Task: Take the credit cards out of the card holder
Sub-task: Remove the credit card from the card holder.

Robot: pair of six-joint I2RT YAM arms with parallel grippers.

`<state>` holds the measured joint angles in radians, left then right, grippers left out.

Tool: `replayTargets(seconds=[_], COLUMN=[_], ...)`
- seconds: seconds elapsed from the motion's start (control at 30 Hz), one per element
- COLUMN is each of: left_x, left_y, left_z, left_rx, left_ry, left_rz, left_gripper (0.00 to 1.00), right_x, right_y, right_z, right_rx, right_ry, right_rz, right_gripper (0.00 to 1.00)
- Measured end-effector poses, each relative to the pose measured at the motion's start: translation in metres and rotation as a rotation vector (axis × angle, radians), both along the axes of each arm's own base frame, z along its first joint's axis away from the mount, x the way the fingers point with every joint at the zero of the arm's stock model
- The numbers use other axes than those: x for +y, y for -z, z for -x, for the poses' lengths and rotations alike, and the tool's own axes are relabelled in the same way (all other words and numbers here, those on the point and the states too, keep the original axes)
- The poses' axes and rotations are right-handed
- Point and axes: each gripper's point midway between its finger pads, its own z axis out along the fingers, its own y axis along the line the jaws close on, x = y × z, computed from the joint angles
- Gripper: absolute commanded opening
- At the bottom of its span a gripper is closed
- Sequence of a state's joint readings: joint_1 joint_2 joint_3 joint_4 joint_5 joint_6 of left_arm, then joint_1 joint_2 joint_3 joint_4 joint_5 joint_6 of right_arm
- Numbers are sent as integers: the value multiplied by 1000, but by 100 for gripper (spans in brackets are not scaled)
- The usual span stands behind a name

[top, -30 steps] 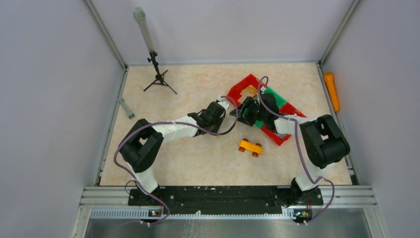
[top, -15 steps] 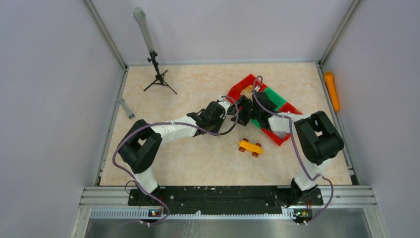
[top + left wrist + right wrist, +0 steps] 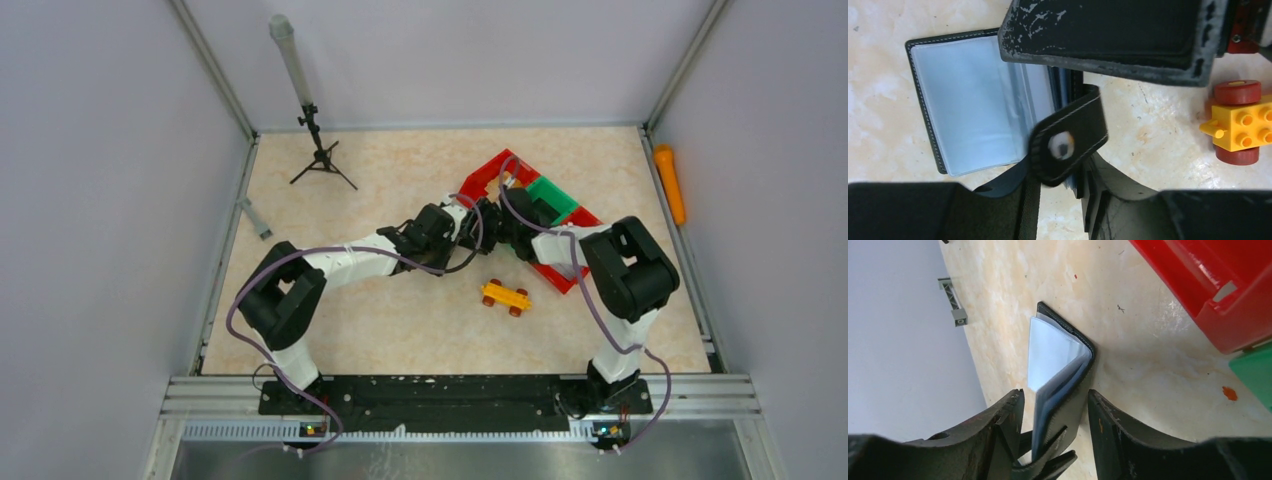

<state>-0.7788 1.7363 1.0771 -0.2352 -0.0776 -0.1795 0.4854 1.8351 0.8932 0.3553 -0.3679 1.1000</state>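
**A:** Two arms on one card holder [image 3: 973, 107]. Left wrist view: it lies open on the bench [image 3: 878, 50], centre-left of frame, with the cloudy plastic sleeves facing up. The strap tab [image 3: 1068, 142] and its snap flop toward lower centre.

**B:** And the left gripper [image 3: 1058, 215]?

**A:** Narrow, at the bottom edge of frame. By my reading it is parted around the holder's black cover. A scuffed black slab crosses the top, likely the other arm's finger. Toy car [image 3: 1240, 122] at the right edge, apart.

**B:** Handling?

**A:** Judged light and limp at the fold, with slick, floppy sleeves. Best to pin the stitched cover and draw each card by an exposed edge. No card edge shows here.

**B:** Right wrist view?

**A:** The holder stands on edge at lower centre, sleeves fanned, between the fingers of the right gripper [image 3: 1055, 440]. The gap is narrow and brackets it. Whether it is pinching, cannot tell. Red tray [image 3: 1208, 315] at upper right, apart.

**B:** Top view?

**A:** Both arms are stretched forward and angled inward. The wrists meet mid-frame, just left of the tray, and the holder is hidden beneath them.
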Motion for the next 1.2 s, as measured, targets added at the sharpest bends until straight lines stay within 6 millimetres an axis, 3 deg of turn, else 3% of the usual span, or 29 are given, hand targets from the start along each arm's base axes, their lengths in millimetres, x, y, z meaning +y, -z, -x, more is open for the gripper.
replayTargets(seconds=[0.1, 0.4, 0.67, 0.87, 1.0, 1.13, 1.2], left_x=[-2, -12, -5, 28, 49, 46, 43], left_y=[0, -2, -27, -54, -57, -64, -70], left_z=[2, 12, 14, -3, -15, -13, -14], left_rx=[8, 47, 55, 62, 86, 121, 121], left_ry=[16, 62, 53, -56, -139, -135, -119], left_rz=[8, 58, 214, 453, 567, 644, 674], left_gripper=[49, 57, 71, 63, 52, 45, 50], right_x=[0, -4, -7, -7, -6, -3, -1], right_y=[1, 8, 14, 15, 9, 2, -1], right_z=[1, 4, 7, 10, 14, 33, 41], right_rx=[-2, -20, -30, -82, -182, -261, -292], right_ry=[-5, -38, -69, -127, -193, -279, -313], right_rz=[7, 54, 100, 131, 129, 79, 43], right_gripper=[41, 9, 0, 0, 0, 0, 0])
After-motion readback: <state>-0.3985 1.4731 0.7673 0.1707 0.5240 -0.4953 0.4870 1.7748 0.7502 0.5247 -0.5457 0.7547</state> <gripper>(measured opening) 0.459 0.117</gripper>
